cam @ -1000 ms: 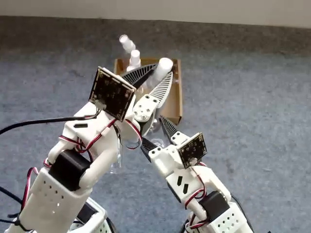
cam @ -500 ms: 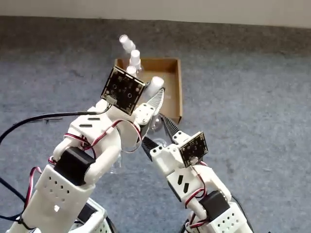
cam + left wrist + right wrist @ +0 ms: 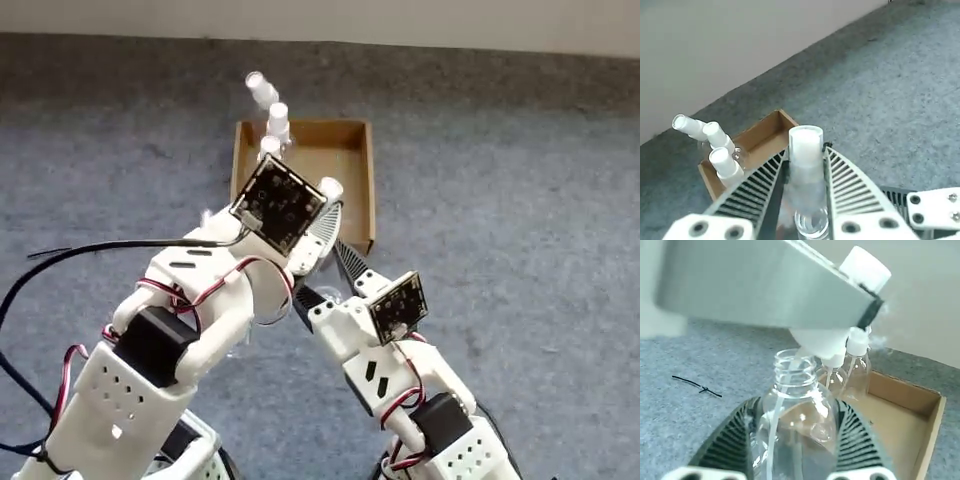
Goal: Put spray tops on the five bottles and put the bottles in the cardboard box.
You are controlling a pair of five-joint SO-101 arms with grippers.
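My left gripper (image 3: 806,150) is shut on a white spray top (image 3: 805,142) and holds it just above the open neck of a clear bottle (image 3: 792,425). The top's thin dip tube (image 3: 784,390) runs down inside that bottle. My right gripper (image 3: 796,410) is shut on the bottle's body and keeps it upright in front of the cardboard box (image 3: 352,180). In the high view the left gripper (image 3: 322,215) sits directly over the right gripper (image 3: 325,278). Three bottles with spray tops (image 3: 272,118) stand at the box's far left corner.
Grey carpet surrounds the box (image 3: 767,132) on every side. A thin black tie (image 3: 692,385) lies on the carpet to one side of the held bottle. The capped bottles (image 3: 715,145) lean at slightly different angles. A pale wall (image 3: 715,45) runs behind the box.
My left gripper has come down with the spray top above the bottle in my right gripper. The right arm has stayed put.
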